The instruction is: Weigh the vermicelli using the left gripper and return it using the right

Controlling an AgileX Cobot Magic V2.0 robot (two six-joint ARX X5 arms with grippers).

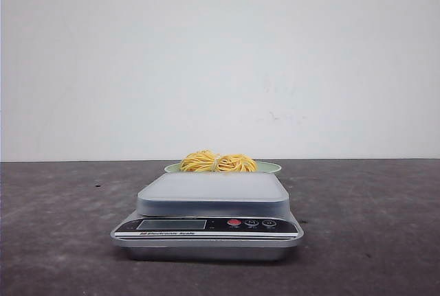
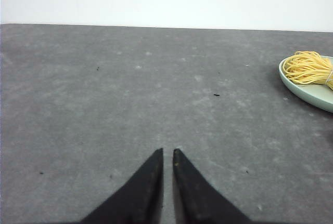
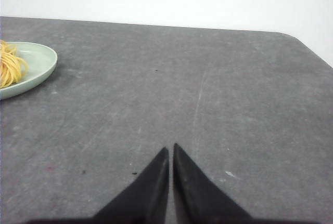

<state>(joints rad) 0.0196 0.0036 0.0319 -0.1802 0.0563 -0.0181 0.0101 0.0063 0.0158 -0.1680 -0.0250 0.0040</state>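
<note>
The vermicelli is a yellow coiled bundle with a whitish tie, lying on a pale green plate behind the scale. The scale's grey platform carries nothing. In the left wrist view the vermicelli and plate sit well off to one side of my left gripper, which is shut and empty over bare table. My right gripper is shut and empty too, with the plate and a bit of vermicelli far from its tips. Neither arm appears in the front view.
The scale's front panel has a blank display and a red button beside two dark ones. The dark grey table ends at a white wall; its rounded far corner shows in the right wrist view.
</note>
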